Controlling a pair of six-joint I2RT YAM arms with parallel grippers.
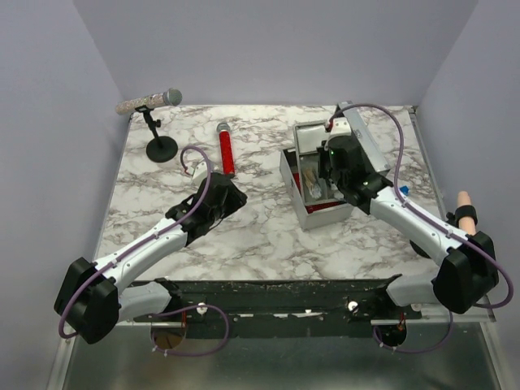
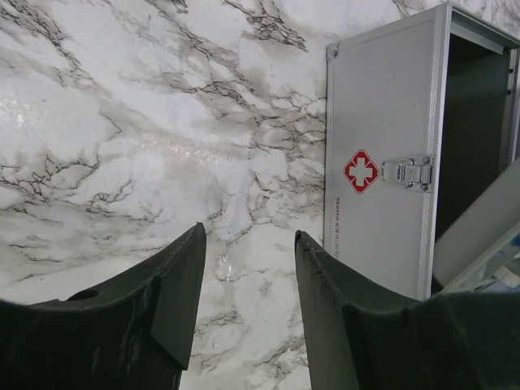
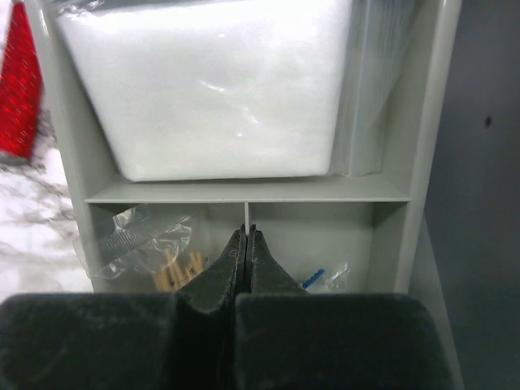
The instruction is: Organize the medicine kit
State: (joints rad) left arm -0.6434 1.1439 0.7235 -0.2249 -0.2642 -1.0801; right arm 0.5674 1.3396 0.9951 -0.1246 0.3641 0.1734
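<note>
Trouble could start with the right hand [image 3: 245, 240]. Its two fingers are pressed tight together, and as far as I can see there is a thin wall between them. It hangs above the medicine kit [image 2: 382, 162], which sits open on the marble desk [image 2: 122, 122]. The tips hold the thin wall that splits two small pockets of the grey tray [image 3: 382, 191].

If the hand goes straight down, it would lower the tray into the kit. The shut hand already holds the tray by that wall. Just left of the tips is a clear bag of little wooden pieces [image 3: 154, 256], and just right is a small bag with something blue [image 3: 325, 276]. A sideways slip could crush or drag either one. Ahead of the tips lies a big white pad [image 3: 203, 89].

The left hand [image 2: 249, 237] has its fingers apart and holds nothing, over bare desk. The kit's side with the red cross is close on its right, so a swing that way could knock the kit.
</note>
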